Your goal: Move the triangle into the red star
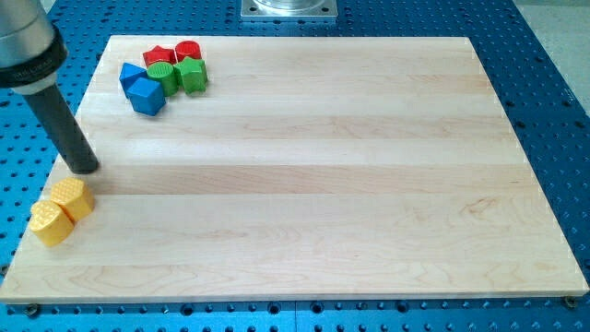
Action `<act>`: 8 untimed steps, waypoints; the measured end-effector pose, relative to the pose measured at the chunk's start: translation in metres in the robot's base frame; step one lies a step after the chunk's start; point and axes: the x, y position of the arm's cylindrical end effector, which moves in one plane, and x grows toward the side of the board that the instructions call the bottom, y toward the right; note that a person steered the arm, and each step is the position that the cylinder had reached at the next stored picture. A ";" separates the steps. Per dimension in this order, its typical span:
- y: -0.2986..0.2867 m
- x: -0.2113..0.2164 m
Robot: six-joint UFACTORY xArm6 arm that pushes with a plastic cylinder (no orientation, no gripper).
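Observation:
A cluster of blocks sits at the view's top left on the wooden board. The red star lies at its top, with a red cylinder to its right. A blue triangle lies at the cluster's left, touching a blue cube below it. A green cylinder and a green star-like block sit between them. My tip rests near the board's left edge, well below and left of the cluster, just above two yellow blocks.
Two yellow blocks lie touching each other near the board's left edge, at the lower left. A blue perforated table surrounds the board. A metal base plate sits at the view's top.

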 end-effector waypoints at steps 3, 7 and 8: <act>-0.010 -0.051; 0.019 -0.092; 0.019 -0.106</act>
